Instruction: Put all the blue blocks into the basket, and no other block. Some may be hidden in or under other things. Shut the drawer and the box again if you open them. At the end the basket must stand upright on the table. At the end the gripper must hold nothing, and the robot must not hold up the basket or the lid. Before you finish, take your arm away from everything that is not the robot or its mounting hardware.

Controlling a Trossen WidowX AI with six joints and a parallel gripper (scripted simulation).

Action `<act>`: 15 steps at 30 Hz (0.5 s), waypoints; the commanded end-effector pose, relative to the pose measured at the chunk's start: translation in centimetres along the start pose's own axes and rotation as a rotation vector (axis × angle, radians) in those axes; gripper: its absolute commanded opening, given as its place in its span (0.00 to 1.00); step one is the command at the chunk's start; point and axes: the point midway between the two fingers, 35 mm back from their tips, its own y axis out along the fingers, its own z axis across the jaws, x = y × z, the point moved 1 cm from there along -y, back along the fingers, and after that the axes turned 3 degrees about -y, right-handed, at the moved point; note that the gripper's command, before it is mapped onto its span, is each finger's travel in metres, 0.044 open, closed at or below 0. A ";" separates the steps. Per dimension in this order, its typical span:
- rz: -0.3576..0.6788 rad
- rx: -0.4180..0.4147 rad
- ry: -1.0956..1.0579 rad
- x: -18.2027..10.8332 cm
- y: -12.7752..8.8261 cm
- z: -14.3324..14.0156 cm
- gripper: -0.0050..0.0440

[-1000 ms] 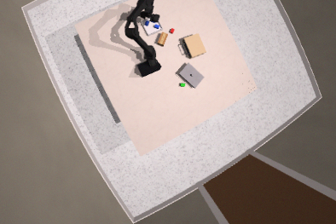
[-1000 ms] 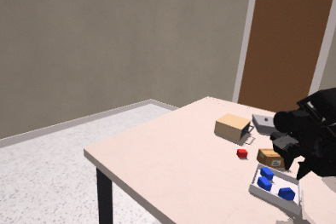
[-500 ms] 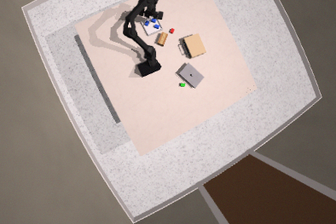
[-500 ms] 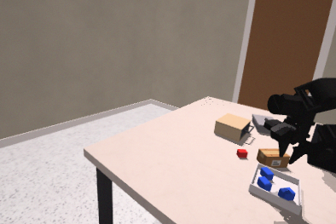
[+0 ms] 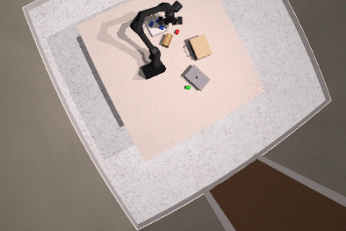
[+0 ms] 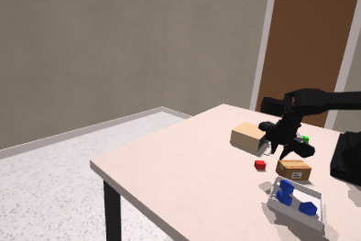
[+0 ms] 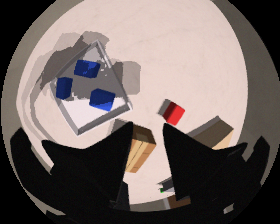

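The grey basket [image 6: 297,203] stands upright on the table with three blue blocks [image 6: 285,192] inside it. It also shows in the wrist view [image 7: 88,87] and from above [image 5: 154,27]. My gripper [image 6: 281,150] hangs above the table, beside the basket and over a small brown cardboard box [image 6: 293,169]. In the wrist view its fingers stand partly open with nothing between them; only the cardboard box [image 7: 139,150] shows below the gap. A red block [image 6: 260,164] lies on the table near the cardboard box.
A tan drawer unit [image 6: 247,136] with its handle toward the arm stands beyond the red block. A grey lidded box [image 5: 196,77] lies farther on, with a green block [image 5: 187,87] at its side. The arm's base [image 5: 152,70] stands near the table's middle.
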 end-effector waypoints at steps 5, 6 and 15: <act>-0.015 -0.046 -0.102 -4.4 0.8 -5.4 0.40; -0.015 -0.046 -0.102 -5.1 0.9 -6.2 0.40; -0.035 -0.093 -0.198 -10.5 1.4 -10.1 0.40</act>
